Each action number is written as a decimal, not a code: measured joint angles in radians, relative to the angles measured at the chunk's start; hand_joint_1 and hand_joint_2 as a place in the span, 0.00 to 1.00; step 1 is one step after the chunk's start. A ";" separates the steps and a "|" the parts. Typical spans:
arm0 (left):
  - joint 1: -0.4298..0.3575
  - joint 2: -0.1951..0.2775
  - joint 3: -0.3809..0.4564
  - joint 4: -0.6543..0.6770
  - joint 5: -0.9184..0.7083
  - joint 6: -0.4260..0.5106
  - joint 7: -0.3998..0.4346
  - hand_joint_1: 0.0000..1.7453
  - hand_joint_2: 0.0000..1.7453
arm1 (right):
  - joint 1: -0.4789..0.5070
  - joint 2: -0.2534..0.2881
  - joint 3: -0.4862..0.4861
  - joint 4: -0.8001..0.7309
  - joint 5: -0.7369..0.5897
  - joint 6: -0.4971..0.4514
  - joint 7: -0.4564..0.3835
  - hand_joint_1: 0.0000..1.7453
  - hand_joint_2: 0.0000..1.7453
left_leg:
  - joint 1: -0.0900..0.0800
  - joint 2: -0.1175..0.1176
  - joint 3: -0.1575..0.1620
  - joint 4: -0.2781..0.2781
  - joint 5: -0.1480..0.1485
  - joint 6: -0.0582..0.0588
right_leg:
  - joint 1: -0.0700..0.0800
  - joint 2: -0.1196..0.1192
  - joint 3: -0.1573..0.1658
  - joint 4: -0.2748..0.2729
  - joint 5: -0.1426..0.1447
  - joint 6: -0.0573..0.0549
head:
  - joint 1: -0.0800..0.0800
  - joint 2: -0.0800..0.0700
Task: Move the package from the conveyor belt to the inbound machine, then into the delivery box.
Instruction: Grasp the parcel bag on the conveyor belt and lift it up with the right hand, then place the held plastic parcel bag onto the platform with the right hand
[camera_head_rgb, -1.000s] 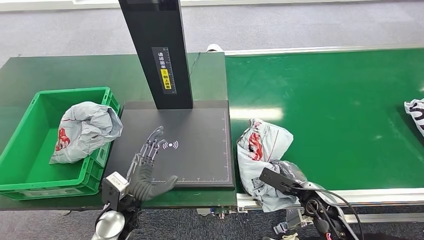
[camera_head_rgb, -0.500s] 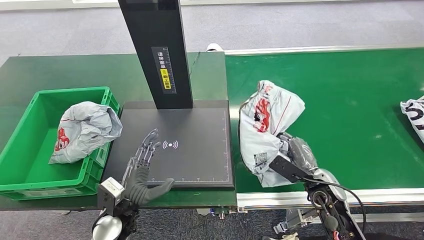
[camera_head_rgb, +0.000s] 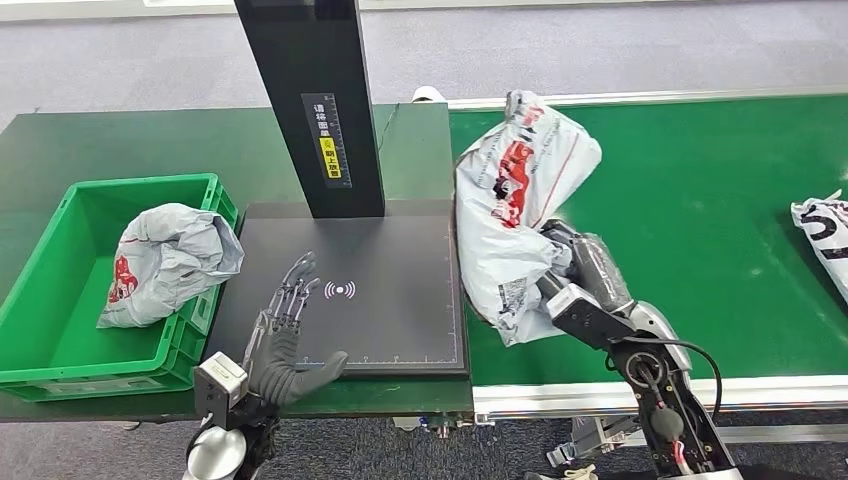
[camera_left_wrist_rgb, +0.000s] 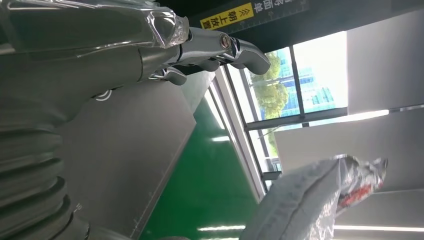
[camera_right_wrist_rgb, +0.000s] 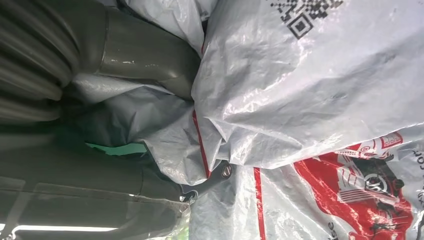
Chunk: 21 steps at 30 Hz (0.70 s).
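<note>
At the far left sat the green delivery box (camera_head_rgb: 60, 300), a grey package (camera_head_rgb: 170, 260) already slumped against its right wall; beside it lay the dark plate of the inbound machine (camera_head_rgb: 400, 300), its black post (camera_head_rgb: 310, 100) rising at the back. The left hand (camera_head_rgb: 290, 335) hovered over the near left part of that plate, fingers (camera_head_rgb: 300, 285) stretched forward and slightly apart, thumb out to the side, holding nothing; the left wrist view showed the same extended fingertips (camera_left_wrist_rgb: 235, 47) above the plate. To the right, above the seam between plate and green conveyor belt (camera_head_rgb: 700, 220), the white package (camera_head_rgb: 515, 210) hung lifted off the belt, gripped low down by the right hand (camera_head_rgb: 575, 275); in the right wrist view the thumb (camera_right_wrist_rgb: 145, 55) and fingers (camera_right_wrist_rgb: 90, 187) were closed into crumpled plastic. Another package (camera_head_rgb: 825, 230) lay at the belt's far right edge.

The step in hand appeared to be carrying the bag onto the plate; doing it well probably meant keeping the loose upper part from snagging the post, lowering it near the plate's centre mark (camera_head_rgb: 340, 290) with the printed code exposed, and moving the left hand aside first; the grip on slack film looked liable to slip, so a slow, level transfer seemed wise.
</note>
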 joint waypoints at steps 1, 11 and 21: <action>-0.006 0.000 0.000 0.004 0.003 -0.002 -0.003 0.00 1.00 | -0.009 0.009 0.017 0.001 0.006 0.005 0.000 1.00 1.00 | 0.000 0.000 0.000 0.000 0.000 0.000 | 0.000 0.000 0.000 0.000 0.000 0.000 | 0.000 0.000; -0.071 0.010 -0.025 0.056 0.042 -0.040 -0.008 0.00 1.00 | -0.152 0.091 0.242 0.206 0.086 -0.023 0.025 1.00 1.00 | 0.001 -0.001 0.000 0.000 0.001 0.000 | 0.001 0.000 0.000 0.000 0.000 0.000 | 0.000 0.000; -0.090 0.016 -0.033 0.072 0.043 -0.038 -0.004 0.00 1.00 | -0.184 0.135 0.333 0.323 0.101 0.015 0.020 1.00 1.00 | 0.002 0.000 -0.002 0.000 0.001 0.000 | 0.002 0.000 -0.002 0.000 0.000 0.000 | 0.000 0.000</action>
